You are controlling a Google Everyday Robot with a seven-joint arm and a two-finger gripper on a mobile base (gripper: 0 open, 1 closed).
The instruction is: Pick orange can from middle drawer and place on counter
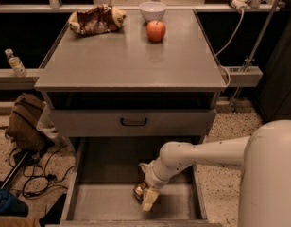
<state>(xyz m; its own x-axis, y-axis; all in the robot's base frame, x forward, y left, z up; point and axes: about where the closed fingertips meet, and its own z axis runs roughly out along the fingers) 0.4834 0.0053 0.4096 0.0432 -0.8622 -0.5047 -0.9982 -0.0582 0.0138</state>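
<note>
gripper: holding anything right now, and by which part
Nothing. The gripper is low in the middle drawer, right at the orange can, but it stands open.
</note>
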